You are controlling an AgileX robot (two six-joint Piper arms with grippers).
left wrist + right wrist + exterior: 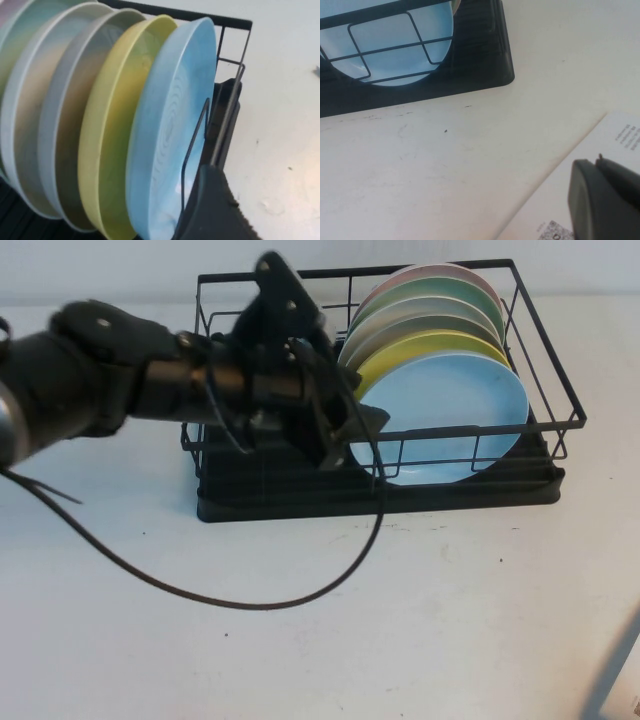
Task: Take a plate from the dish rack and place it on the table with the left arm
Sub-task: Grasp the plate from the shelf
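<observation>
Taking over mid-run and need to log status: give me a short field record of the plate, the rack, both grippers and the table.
plate: light-blue plate stands on edge at the front of the stack, in the dish rack
neighbour: yellow plate directly behind it
left gripper: left gripper inside the rack, beside the blue plate's edge; not gripping it
right gripper: right gripper low over the table, apart from the rack, above a printed sheet
table: table in front of the rack holds no plate yet

Light-blue plate (450, 415) stands on edge — frontmost in dish rack (540, 480).
</observation>
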